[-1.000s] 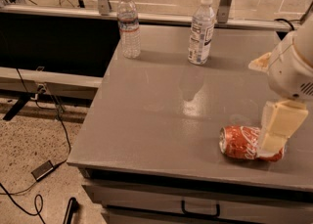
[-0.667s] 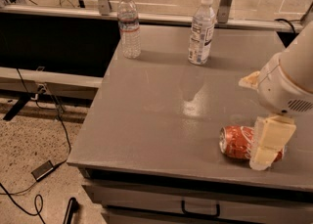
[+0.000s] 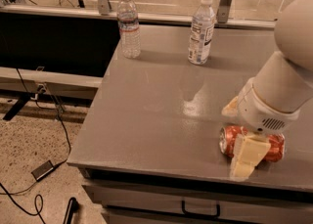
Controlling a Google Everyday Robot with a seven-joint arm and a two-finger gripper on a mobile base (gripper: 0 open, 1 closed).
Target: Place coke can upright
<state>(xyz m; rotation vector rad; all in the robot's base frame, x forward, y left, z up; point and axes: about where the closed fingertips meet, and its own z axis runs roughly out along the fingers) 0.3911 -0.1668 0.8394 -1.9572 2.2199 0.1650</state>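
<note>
Coke can (image 3: 228,139) lies sideways on counter (image 3: 146,120); gripper (image 3: 235,142) low over it, fingers (image 3: 247,155) apart, straddling it to grab.

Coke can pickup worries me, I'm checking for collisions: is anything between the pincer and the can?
Nothing visible. The pincer is down at the coke can, which lies on its side near the table's front edge; both water bottles stand at the far edge, well away.

Gripper (image 3: 234,142) — now lower, astride coke can (image 3: 277,147)
</note>
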